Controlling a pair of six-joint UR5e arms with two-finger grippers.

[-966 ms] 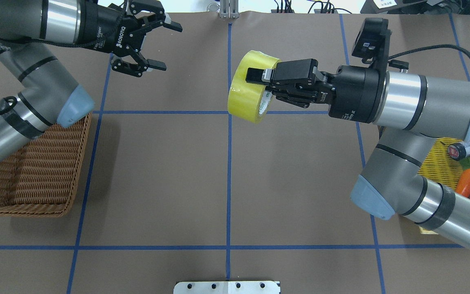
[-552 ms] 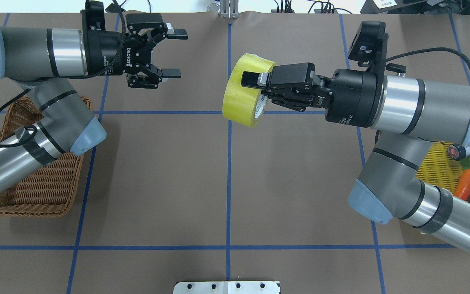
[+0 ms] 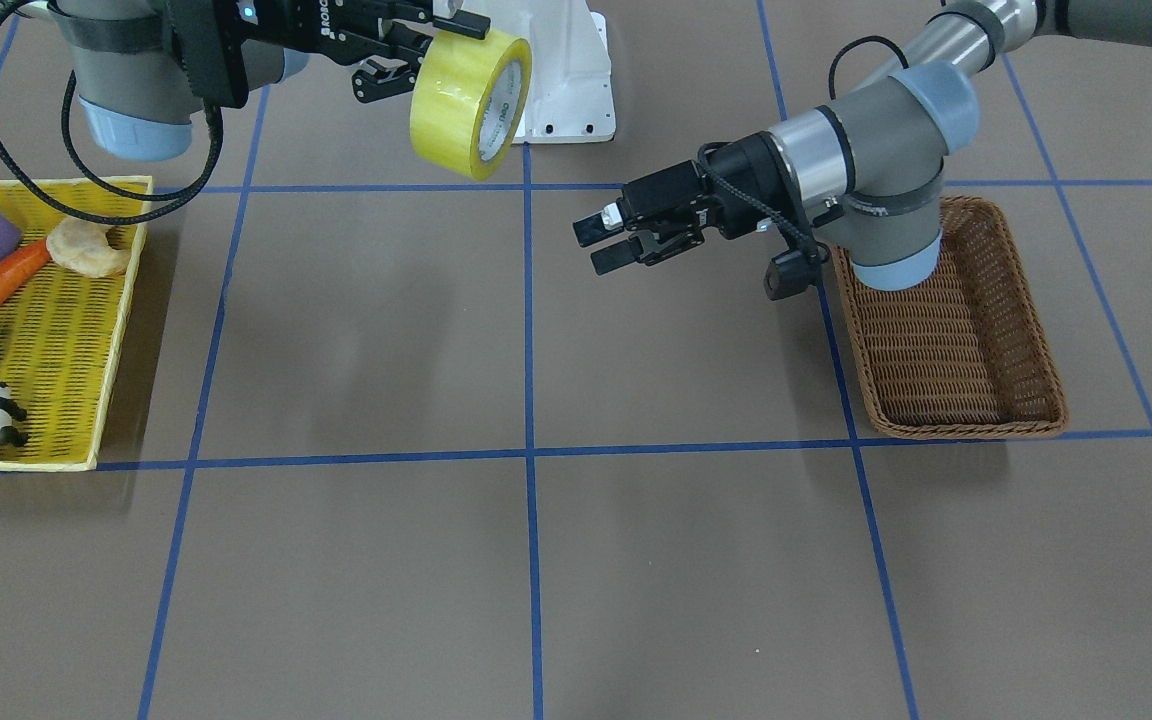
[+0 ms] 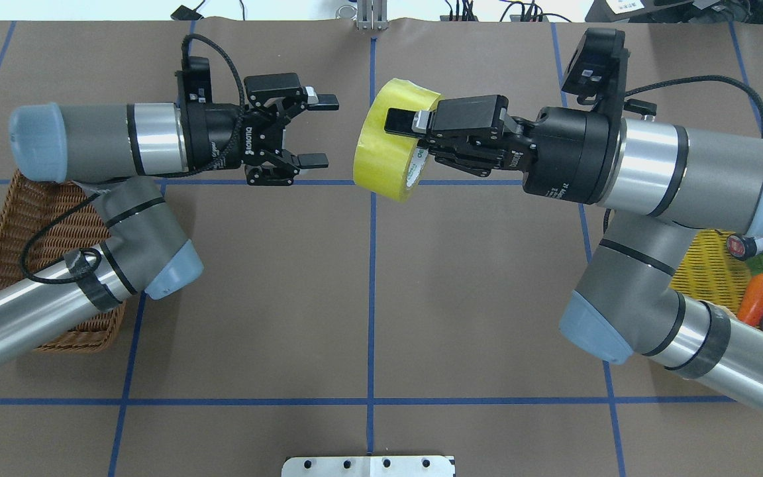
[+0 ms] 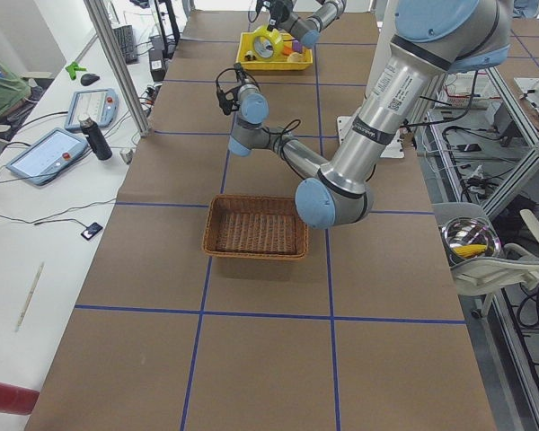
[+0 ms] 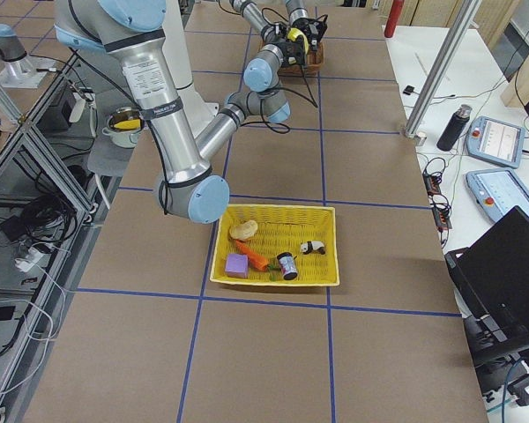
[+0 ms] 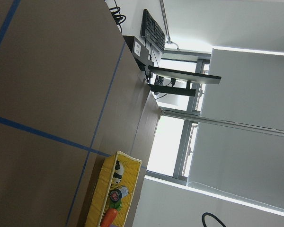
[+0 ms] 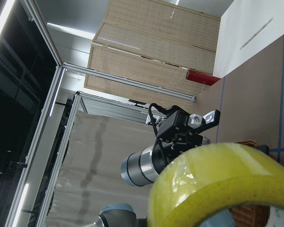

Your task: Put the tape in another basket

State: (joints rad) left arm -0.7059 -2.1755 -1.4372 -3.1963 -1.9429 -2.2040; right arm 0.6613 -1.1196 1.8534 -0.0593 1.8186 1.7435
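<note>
You've got the rectangular brown woven wicker basket (image 3: 946,350) nearest, on the table, partly under the left arm's elbow. Behind it the left gripper (image 4: 324,131) hangs mid-air, jaws spread wide, empty, pointing at the tape. Farthest back, the right gripper (image 4: 403,129) is clamped on the wall of the wide translucent yellow tape roll (image 4: 381,165), held above the table near the left fingertips, not touching

The tape (image 4: 381,160) looks glossy plastic, the basket (image 3: 946,345) rough wicker, the table (image 4: 474,285) matt.

Raised left gripper (image 4: 327,131), fingers (image 4: 315,159) spread, facing right gripper (image 4: 400,132) clamped on tape (image 4: 381,162)
</note>
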